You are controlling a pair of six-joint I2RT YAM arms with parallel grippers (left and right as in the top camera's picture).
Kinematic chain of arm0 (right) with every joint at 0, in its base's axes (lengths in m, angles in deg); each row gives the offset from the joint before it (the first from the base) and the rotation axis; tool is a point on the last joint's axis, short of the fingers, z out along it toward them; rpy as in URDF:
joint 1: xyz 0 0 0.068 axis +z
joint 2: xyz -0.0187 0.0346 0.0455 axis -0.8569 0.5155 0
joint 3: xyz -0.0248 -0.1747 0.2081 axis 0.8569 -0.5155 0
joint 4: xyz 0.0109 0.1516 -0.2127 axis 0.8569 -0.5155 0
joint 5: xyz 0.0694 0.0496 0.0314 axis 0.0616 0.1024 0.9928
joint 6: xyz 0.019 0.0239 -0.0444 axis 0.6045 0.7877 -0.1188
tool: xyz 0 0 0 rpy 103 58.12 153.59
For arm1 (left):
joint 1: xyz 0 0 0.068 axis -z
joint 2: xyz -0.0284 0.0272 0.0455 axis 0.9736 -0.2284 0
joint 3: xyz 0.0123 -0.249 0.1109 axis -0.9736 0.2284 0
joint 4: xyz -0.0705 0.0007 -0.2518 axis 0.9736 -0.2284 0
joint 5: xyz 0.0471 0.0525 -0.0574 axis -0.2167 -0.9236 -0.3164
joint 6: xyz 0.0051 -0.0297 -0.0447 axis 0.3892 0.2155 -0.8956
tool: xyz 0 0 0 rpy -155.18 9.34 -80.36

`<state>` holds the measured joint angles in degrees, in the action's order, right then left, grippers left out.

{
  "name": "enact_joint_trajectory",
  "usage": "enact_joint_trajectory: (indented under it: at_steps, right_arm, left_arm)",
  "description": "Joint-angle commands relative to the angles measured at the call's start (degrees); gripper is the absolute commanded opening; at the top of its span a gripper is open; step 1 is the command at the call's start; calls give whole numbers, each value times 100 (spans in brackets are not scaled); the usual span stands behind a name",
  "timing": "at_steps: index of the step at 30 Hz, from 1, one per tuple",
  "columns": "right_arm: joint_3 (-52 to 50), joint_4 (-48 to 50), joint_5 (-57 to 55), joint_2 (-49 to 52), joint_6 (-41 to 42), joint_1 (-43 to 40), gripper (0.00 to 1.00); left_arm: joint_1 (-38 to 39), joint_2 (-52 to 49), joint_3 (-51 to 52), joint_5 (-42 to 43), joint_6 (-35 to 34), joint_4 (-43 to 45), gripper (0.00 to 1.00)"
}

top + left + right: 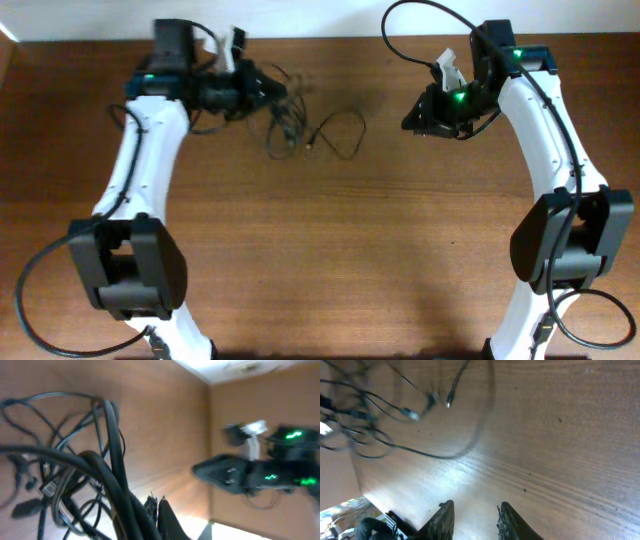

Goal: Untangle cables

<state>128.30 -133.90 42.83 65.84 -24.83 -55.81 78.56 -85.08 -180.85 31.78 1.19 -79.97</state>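
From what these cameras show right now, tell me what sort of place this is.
Probably a robotics lab workstation: a left arm and right arm mounted at a wooden table, with tangled thin black cables on it.

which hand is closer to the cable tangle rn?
Left. The left hand is shut on the cables at the tangle's edge; the right hand hangs open, off to their other side, touching none.

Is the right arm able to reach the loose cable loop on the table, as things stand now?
Probably yes. The right gripper is open and empty, and only bare table lies between it and the cable loop. The left gripper, shut on the bundle, is on the far side.
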Motion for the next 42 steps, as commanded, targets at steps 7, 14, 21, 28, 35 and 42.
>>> enact_joint_trajectory:
  at_steps: [7, 14, 21, 28, 35, 42]
  right_arm:
    - [90, -236, 24, -590, -122, -638, 38]
    - [87, -339, -258, -588, -140, -688, 48]
    - [87, -411, -520, -588, -140, -686, 56]
    - [87, -466, -831, -588, -142, -518, 61]
    - [87, -468, -863, -584, -140, -400, 67]
    - [87, -466, -868, -584, -140, -348, 69]
  left_arm:
    - [1305, 205, -13, -2116, 748, -752, 28]
    - [1377, 203, 22, -4162, 966, -1574, 66]
    - [1797, 203, 393, -3698, 2859, -1847, 68]
    - [1897, 203, 393, -2365, 3941, -1832, 88]
    - [1812, 205, 385, -2695, 3348, -1478, 65]
    - [1751, 553, 245, -3292, 2671, -1582, 67]
